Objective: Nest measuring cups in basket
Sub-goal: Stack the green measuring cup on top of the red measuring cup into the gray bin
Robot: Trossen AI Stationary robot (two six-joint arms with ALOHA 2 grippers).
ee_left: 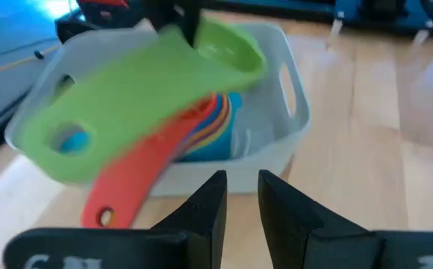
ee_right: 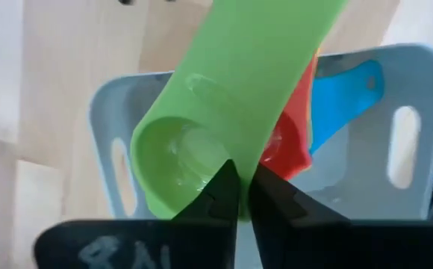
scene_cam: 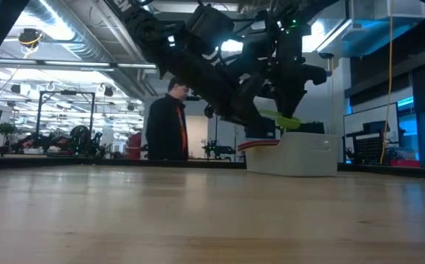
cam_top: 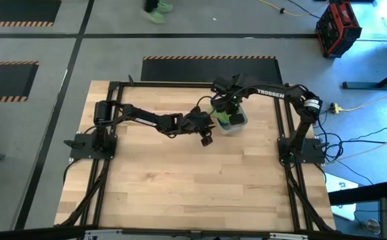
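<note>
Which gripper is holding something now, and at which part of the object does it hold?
The right gripper holds the green measuring cup by the rim of its bowl, above the basket. The left gripper holds nothing.

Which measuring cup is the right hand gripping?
The green cup, pinched at its bowl rim by the right hand above the basket; the red cup lies nested beneath.

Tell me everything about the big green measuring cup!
The green measuring cup is shiny bright green plastic, with a round bowl and a long flat handle that has a hole near its end. The right gripper pinches the bowl's rim, holding it tilted above the basket. Its handle sticks out past the basket's edge, over the other cups nested inside.
</note>
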